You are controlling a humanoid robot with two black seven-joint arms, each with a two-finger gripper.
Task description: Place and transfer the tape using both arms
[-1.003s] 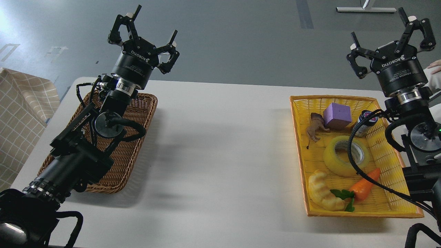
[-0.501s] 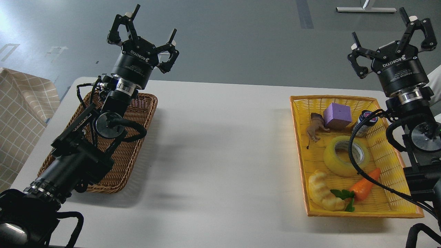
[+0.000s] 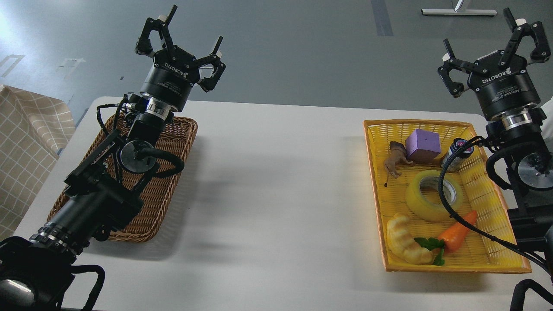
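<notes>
Resting untouched in the yellow basket [image 3: 497, 194] at right, the tape [image 3: 433, 195] awaits pickup. Left gripper [image 3: 181, 36] at upper left and right gripper [image 3: 492, 47] at upper right hover spread wide, empty; everything remains undone.

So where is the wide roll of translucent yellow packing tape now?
In the head view, the wide roll of translucent yellow packing tape lies in the yellow plastic basket on the table's right side, between the purple foam cube and the orange toy carrot.
</notes>
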